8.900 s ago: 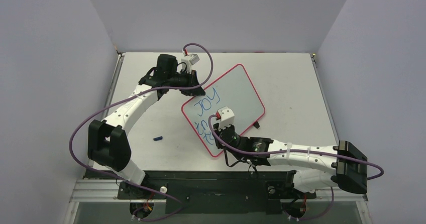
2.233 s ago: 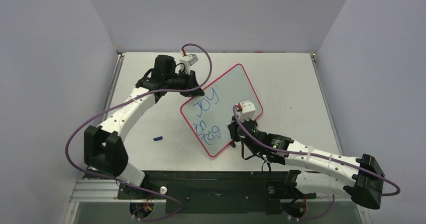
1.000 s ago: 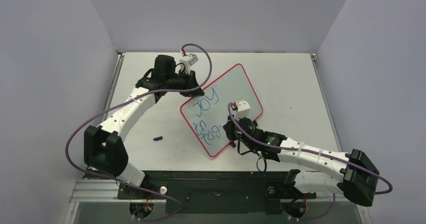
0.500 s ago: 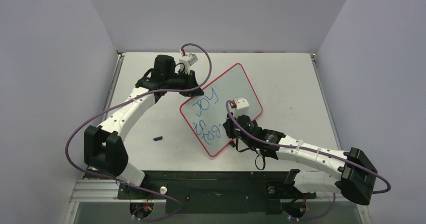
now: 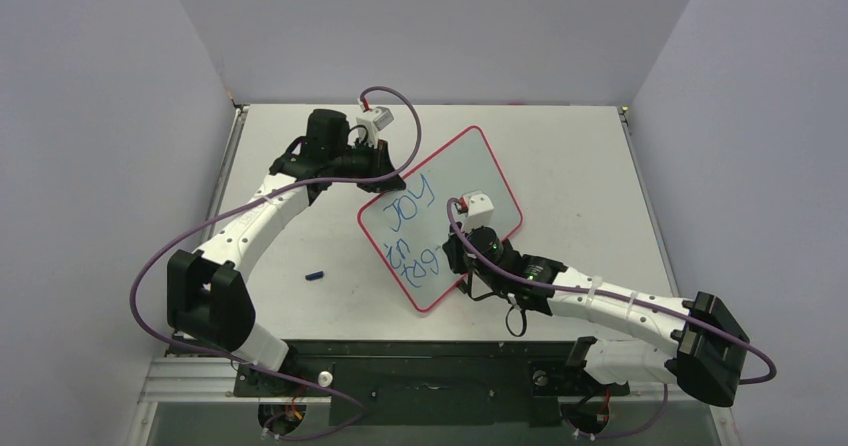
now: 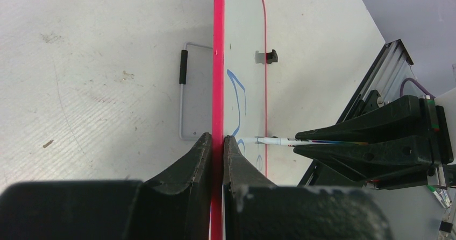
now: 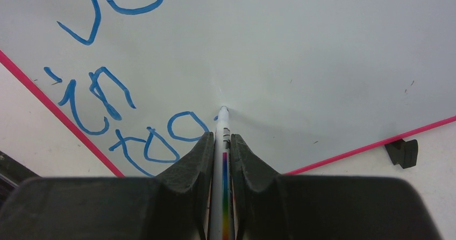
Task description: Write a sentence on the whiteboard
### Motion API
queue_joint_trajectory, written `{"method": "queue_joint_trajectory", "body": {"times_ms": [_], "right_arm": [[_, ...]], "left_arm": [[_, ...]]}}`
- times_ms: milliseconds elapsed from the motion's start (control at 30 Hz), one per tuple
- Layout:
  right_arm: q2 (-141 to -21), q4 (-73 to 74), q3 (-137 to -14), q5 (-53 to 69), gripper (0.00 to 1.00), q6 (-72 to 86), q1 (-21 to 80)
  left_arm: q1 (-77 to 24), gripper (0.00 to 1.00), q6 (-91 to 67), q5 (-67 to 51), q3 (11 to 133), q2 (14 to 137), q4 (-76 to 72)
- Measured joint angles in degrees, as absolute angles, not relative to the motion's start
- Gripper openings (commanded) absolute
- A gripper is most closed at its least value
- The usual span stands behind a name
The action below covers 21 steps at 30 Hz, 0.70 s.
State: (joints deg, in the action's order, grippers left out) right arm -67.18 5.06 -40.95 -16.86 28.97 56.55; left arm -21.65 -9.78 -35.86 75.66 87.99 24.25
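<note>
The whiteboard [image 5: 470, 181] has a glossy white face and a thin red-pink frame. It lies tilted at the table's middle, with blue writing [image 5: 412, 206] on its left half. My left gripper [image 5: 385, 179] is shut on the board's far-left frame edge [image 6: 218, 62]. My right gripper [image 5: 458, 259] is shut on a white marker [image 7: 222, 143] with a rainbow stripe. The marker tip [image 7: 222, 110] touches the board face [image 7: 301, 46] just right of the lower blue letters [image 7: 145, 140]. The marker also shows in the left wrist view [image 6: 269, 141].
A small blue cap [image 5: 315, 276] lies on the table left of the board. One black foot [image 7: 404, 152] sticks out at the board's lower edge. A wire stand [image 6: 183, 94] shows behind the board in the left wrist view. Grey walls close in on three sides.
My right gripper with the marker has moved right and slightly away from me across the board, over the lower row of letters. More letters stand in that row than 8.9 s ago. The left gripper keeps its hold.
</note>
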Motion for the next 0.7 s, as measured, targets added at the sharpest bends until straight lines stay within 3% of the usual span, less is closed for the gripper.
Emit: {"method": "queue_joint_trajectory", "body": {"times_ms": [700], "right_arm": [[-67.26, 3.73, -40.23, -17.19, 0.0, 29.98, 59.59]], "left_arm": [[-21.65, 0.0, -9.76, -35.77, 75.66, 87.99, 24.29]]}}
